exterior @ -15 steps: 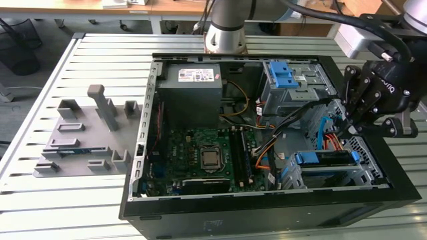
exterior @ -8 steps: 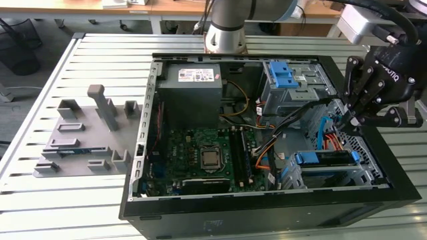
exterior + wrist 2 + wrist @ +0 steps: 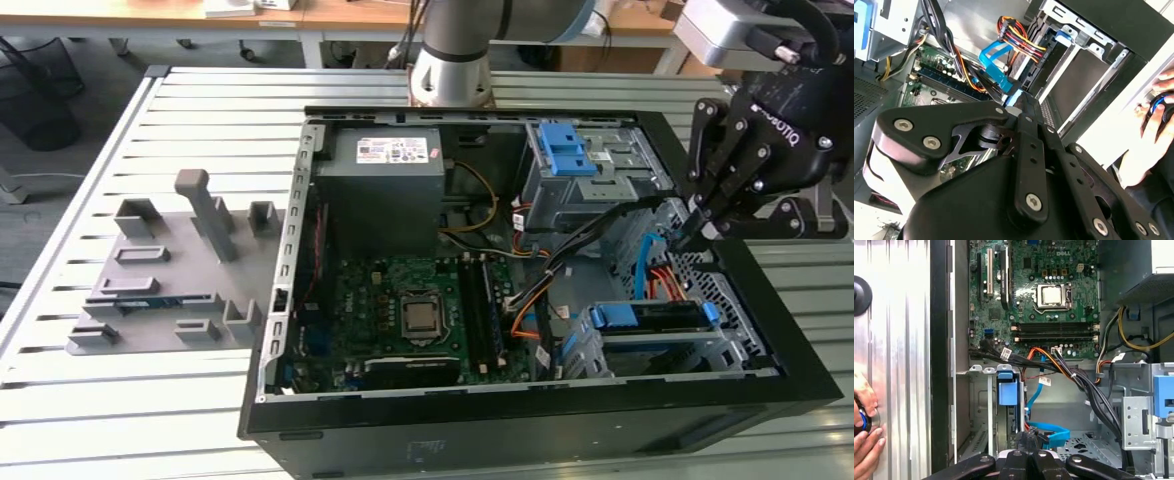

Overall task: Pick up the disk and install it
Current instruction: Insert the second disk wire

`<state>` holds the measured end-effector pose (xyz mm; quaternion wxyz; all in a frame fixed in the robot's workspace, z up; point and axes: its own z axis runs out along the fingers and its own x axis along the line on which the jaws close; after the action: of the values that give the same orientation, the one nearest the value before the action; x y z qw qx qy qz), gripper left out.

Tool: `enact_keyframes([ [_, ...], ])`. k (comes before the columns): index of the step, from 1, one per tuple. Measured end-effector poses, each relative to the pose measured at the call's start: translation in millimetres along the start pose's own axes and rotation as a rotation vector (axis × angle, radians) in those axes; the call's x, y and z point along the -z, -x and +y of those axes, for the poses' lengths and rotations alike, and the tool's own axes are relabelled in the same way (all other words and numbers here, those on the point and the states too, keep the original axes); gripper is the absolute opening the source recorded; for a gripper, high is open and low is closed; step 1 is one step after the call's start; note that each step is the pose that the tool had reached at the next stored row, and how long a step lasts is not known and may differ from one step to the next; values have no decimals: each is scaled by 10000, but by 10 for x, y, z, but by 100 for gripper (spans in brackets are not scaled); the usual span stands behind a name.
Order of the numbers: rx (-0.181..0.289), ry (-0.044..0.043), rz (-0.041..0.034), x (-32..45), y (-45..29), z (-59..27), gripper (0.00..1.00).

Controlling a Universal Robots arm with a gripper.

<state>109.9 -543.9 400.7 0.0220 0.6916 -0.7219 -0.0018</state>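
The disk [image 3: 650,318] sits in the lower drive bay at the exterior view's right of the open computer case [image 3: 287,300], with blue frame ends at either side. In the first wrist view the disk [image 3: 1007,390] stands on edge in its slot, its blue tab facing the motherboard. My gripper [image 3: 697,237] hangs over the case's right wall, just beyond the disk, with its fingers pressed together and the blue data cable between them. In both wrist views the black gripper [image 3: 1026,442] [image 3: 1016,102] points at the blue data cable [image 3: 1051,432] beside the bay.
A grey power supply [image 3: 380,190], the green motherboard [image 3: 400,310] and an upper cage with blue latches [image 3: 567,155] fill the case. Cable bundles [image 3: 587,240] cross near the bay. A grey parts fixture [image 3: 174,270] lies on the slatted table. A person's hand [image 3: 864,440] rests beside the case.
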Motion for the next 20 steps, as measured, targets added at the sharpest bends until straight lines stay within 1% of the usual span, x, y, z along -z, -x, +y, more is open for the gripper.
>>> enact_keyframes([
  [6,-12,0,-2,2,95,15,11],
  [7,-15,0,-1,2,113,16,17],
  [9,-17,0,2,-4,138,17,17],
  [11,-17,3,6,-22,157,18,19],
  [12,-18,4,16,-35,166,18,25],
  [15,-18,3,50,-75,181,17,25],
  [17,-20,1,108,-97,190,16,25],
  [18,-23,-2,171,-108,194,16,25],
  [19,-26,-6,260,-117,196,16,25],
  [20,-29,-11,366,-122,197,16,25],
])
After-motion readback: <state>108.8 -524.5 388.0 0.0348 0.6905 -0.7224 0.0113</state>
